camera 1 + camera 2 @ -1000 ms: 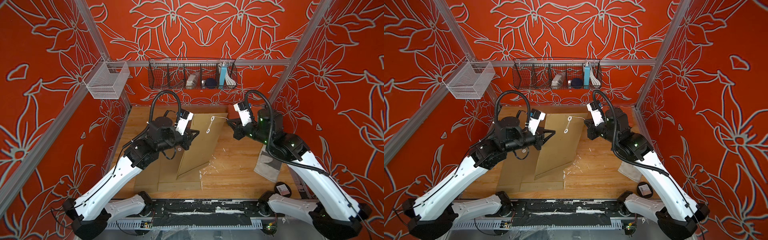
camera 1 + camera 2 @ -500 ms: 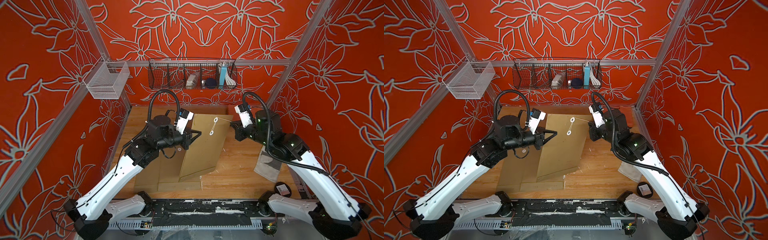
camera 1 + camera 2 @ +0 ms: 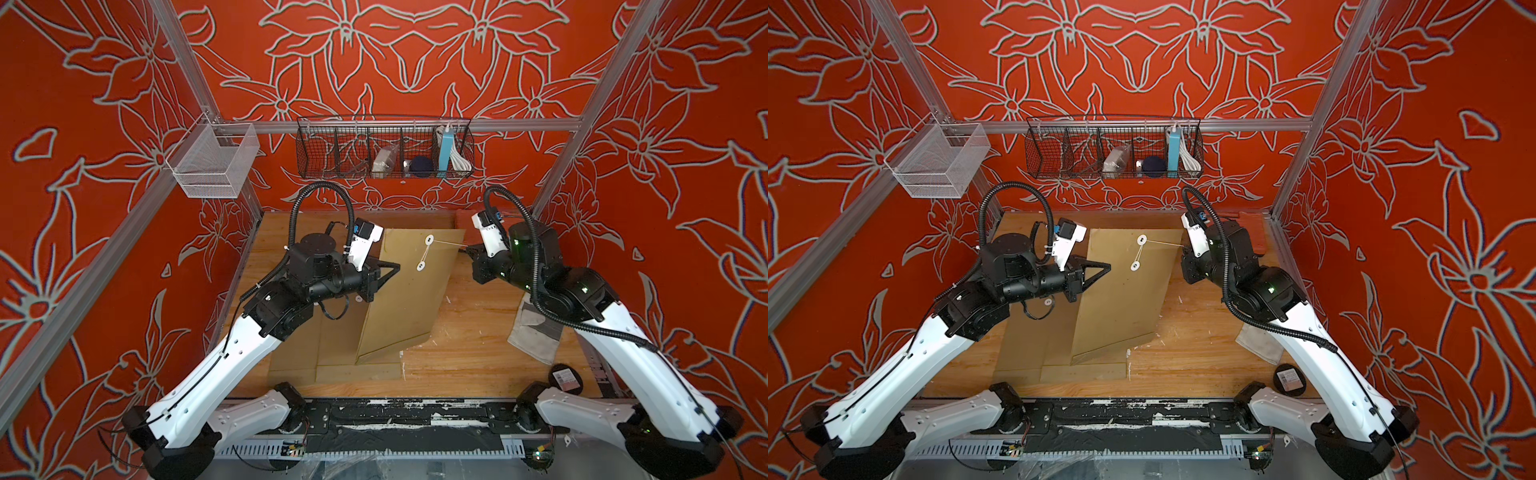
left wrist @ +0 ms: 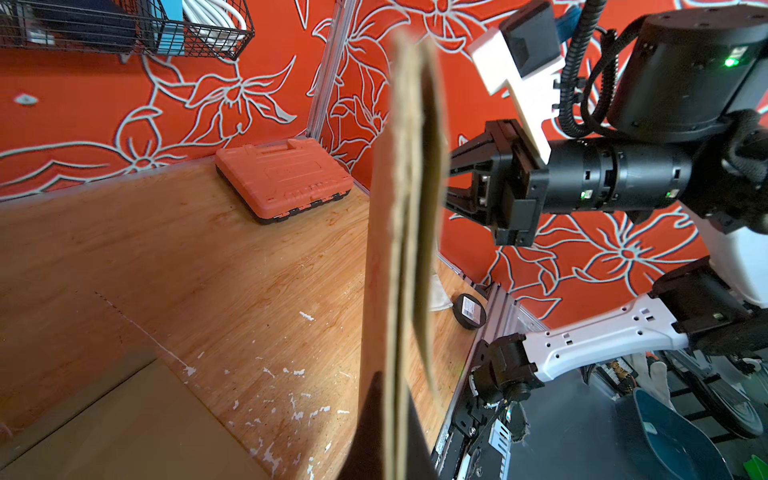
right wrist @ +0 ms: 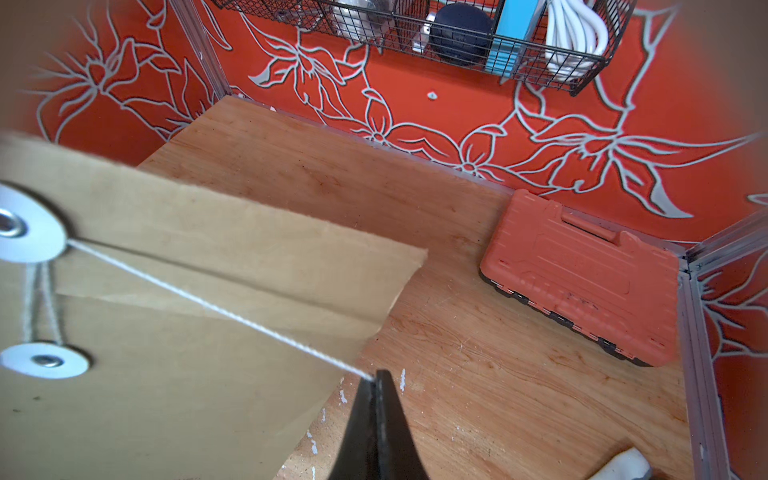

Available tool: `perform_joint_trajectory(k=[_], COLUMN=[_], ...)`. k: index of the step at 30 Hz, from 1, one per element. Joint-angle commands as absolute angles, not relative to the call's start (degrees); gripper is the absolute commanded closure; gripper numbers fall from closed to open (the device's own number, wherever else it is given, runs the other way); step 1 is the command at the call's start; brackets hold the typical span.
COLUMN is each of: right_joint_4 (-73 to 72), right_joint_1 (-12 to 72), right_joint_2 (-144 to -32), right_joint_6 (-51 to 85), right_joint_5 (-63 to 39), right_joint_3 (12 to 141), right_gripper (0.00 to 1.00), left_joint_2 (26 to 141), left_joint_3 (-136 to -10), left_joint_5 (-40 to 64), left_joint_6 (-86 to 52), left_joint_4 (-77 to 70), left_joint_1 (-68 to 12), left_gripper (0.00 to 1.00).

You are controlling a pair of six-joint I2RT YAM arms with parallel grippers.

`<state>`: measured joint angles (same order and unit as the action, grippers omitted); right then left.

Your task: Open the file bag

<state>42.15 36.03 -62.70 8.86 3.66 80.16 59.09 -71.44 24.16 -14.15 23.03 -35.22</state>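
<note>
The string [image 3: 448, 243] is now taut toward 3 o'clock — right fingers [image 5: 361, 428] pinched shut on it, left fingers [image 4: 370, 432] clamped on the file bag [image 3: 399, 299] — so unwinding is under way.

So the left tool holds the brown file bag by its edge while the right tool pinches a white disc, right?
Not quite. The right tool pinches the white string, not a disc; the right wrist view shows it taut from the disc on the flap. The left tool does hold the file bag by its edge.
</note>
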Motion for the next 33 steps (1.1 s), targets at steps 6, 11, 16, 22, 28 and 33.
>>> perform_joint_trajectory(k=[6, 11, 16, 22, 28, 33], right_joint_4=[43.62, 43.19, 40.87, 37.01, 35.12, 31.68], right_joint_1=[36.30, 36.30, 36.36, 36.30, 36.31, 36.37], right_joint_2=[-61.85, -62.26, -61.86, -62.73, -64.47, -63.89], right_joint_6=[8.09, 7.51, 7.76, 9.76, 10.36, 11.55], right_joint_5=[3.40, -1.70, -8.25, -10.94, -13.05, -19.07], right_joint_3=[78.83, 78.17, 77.56, 79.29, 79.76, 77.33], right_gripper=[1.00, 1.00, 1.00, 1.00, 1.00, 1.00], left_joint_2=[57.52, 58.22, 59.49, 61.39, 64.45, 65.89], left_joint_3=[-71.32, -72.41, -74.20, -77.22, -79.80, -80.36], left_joint_5=[23.91, 22.90, 18.55, -3.38, -15.50, -18.63], left_joint_6=[-12.96, -12.40, -11.56, -3.83, 2.61, 4.47], left_joint_4=[21.04, 21.45, 21.77, 22.48, 20.12, 18.13], left_joint_1=[-34.37, -34.32, -35.02, -45.45, -52.38, -54.27], left_gripper=[1.00, 1.00, 1.00, 1.00, 1.00, 1.00])
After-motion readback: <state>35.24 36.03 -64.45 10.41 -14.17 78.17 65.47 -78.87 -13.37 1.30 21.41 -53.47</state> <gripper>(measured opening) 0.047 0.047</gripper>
